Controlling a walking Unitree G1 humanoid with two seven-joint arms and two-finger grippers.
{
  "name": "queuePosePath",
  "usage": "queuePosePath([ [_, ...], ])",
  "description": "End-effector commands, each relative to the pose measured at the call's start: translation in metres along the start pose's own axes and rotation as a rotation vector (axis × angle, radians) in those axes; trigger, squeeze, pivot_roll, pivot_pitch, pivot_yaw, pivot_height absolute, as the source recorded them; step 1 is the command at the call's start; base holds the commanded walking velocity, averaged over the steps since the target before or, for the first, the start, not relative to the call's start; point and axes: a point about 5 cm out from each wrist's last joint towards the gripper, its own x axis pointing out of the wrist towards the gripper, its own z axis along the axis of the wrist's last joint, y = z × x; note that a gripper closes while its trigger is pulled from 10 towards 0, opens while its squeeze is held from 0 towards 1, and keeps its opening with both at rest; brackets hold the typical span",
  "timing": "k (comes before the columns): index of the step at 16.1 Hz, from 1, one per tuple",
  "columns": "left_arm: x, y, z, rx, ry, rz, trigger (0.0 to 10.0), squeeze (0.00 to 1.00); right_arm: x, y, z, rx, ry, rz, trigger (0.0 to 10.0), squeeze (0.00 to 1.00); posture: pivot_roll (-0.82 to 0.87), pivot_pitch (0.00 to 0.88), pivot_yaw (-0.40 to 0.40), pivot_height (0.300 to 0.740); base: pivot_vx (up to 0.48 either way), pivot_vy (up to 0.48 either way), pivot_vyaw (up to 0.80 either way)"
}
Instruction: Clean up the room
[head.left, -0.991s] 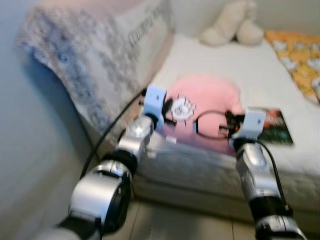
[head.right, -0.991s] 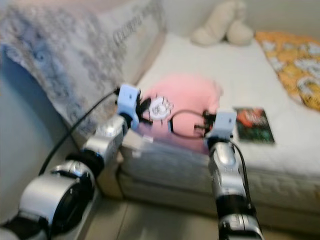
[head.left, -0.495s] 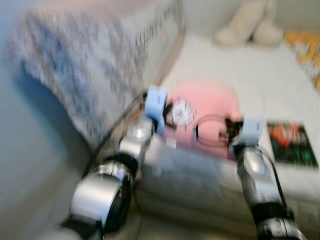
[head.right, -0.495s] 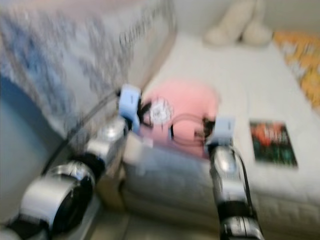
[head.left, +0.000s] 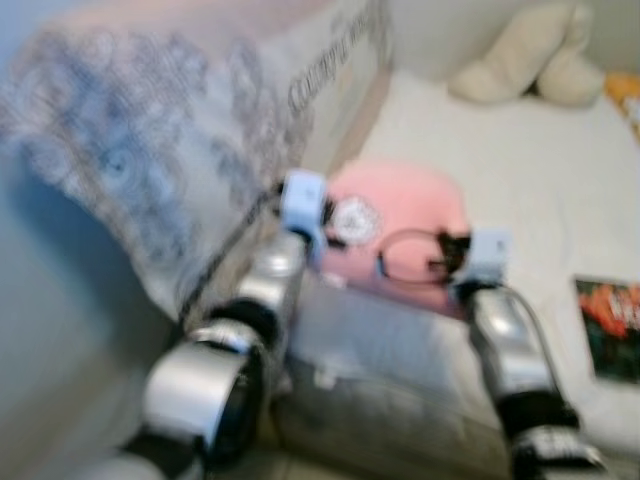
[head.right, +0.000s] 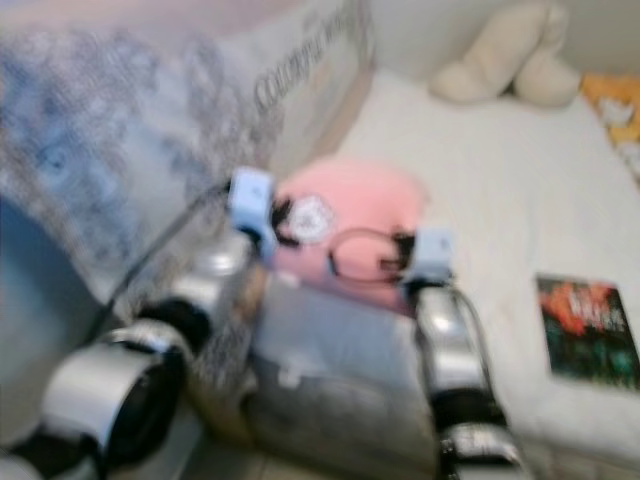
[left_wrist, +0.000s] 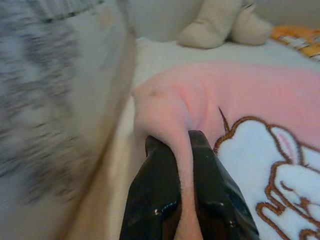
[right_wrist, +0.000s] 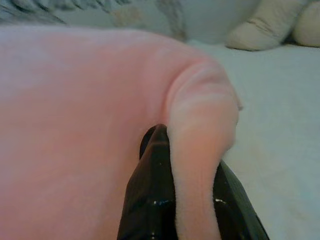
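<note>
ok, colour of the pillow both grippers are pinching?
Pink pillow, white cartoon patch outlined brown; left wrist view.

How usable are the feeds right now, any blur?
Both eye views are smeared by motion, the book unreadable. Left wrist view: fingers and pink pillow fairly sharp, bedding at the side streaked. Right wrist view: soft but readable, a pillow corner pinched between the fingers.

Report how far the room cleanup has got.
Done: nothing on the bed looks tidied yet. In hand: the left tool and the right tool each pinch a corner of the pink pillow lying near the bed's edge. Left: the pillow is not yet put in place, the book lies flat on the mattress, and the cream plush toy sits at the far end.
</note>
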Motion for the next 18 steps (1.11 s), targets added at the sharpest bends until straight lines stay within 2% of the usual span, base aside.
queuePosePath([
  [1, 0.002, 0.017, 0.016, -0.001, -0.038, 0.081, 10.0, 0.00, 0.012, 0.000, 0.015, -0.042, -0.017, 0.018, 10.0, 0.00, 0.09, 0.028, 0.032, 0.740, 0.480, 0.000, 0.00],
  [3, 0.005, 0.012, 0.021, -0.022, -0.034, 0.101, 10.0, 0.00, 0.025, -0.003, 0.023, -0.145, 0.041, 0.052, 10.0, 0.00, 0.08, 0.094, 0.007, 0.740, 0.480, 0.000, 0.00],
  [5, 0.006, 0.014, 0.021, -0.042, -0.011, 0.150, 10.0, 0.00, 0.035, 0.003, 0.030, -0.167, 0.069, 0.087, 10.0, 0.00, 0.07, 0.145, -0.007, 0.740, 0.476, 0.000, 0.00],
  [6, 0.002, 0.022, 0.006, 0.012, 0.074, 0.210, 10.0, 0.00, 0.037, 0.017, 0.020, -0.162, 0.126, 0.131, 10.0, 0.00, 0.07, 0.200, -0.019, 0.740, 0.000, 0.000, 0.00],
  [8, -0.003, 0.027, -0.009, 0.034, 0.119, 0.238, 10.0, 0.00, 0.033, 0.031, 0.002, -0.150, 0.204, 0.177, 10.0, 0.00, 0.07, 0.270, -0.038, 0.740, 0.000, 0.000, 0.00],
  [9, -0.008, 0.030, -0.021, 0.044, 0.148, 0.256, 10.0, 0.00, 0.027, 0.033, -0.012, -0.103, 0.251, 0.150, 10.0, 0.00, 0.08, 0.310, -0.051, 0.740, 0.000, 0.000, 0.00],
  [10, -0.012, 0.032, -0.030, 0.065, 0.177, 0.267, 10.0, 0.00, 0.023, 0.033, -0.022, -0.105, 0.285, 0.146, 10.0, 0.00, 0.08, 0.330, -0.056, 0.740, 0.000, 0.000, 0.00],
  [11, -0.015, 0.031, -0.038, 0.056, 0.195, 0.269, 10.0, 0.00, 0.018, 0.034, -0.030, -0.160, 0.310, 0.165, 10.0, 0.00, 0.08, 0.356, -0.063, 0.740, 0.000, 0.000, 0.00],
  [12, -0.018, 0.032, -0.045, 0.086, 0.209, 0.271, 10.0, 0.00, 0.014, 0.037, -0.040, -0.135, 0.345, 0.155, 10.0, 0.00, 0.07, 0.371, -0.068, 0.740, 0.000, 0.000, 0.00],
  [13, -0.019, 0.038, -0.044, 0.104, 0.201, 0.293, 10.0, 0.00, 0.013, 0.042, -0.041, -0.110, 0.346, 0.166, 10.0, 0.00, 0.07, 0.372, -0.069, 0.740, 0.000, 0.000, 0.00],
  [14, -0.018, 0.049, -0.032, 0.120, 0.160, 0.330, 10.0, 0.00, 0.016, 0.050, -0.037, -0.098, 0.324, 0.191, 10.0, 0.00, 0.06, 0.368, -0.072, 0.740, 0.000, 0.000, 0.00],
  [16, -0.016, 0.069, -0.004, 0.191, 0.057, 0.382, 10.0, 0.00, 0.020, 0.054, -0.030, -0.034, 0.304, 0.195, 10.0, 0.00, 0.06, 0.345, -0.075, 0.740, 0.000, 0.000, 0.00],
  [18, -0.012, 0.079, 0.022, 0.279, -0.016, 0.387, 10.0, 0.00, 0.022, 0.055, -0.028, 0.048, 0.307, 0.179, 10.0, 0.00, 0.08, 0.326, -0.077, 0.740, 0.000, 0.000, 0.00],
])
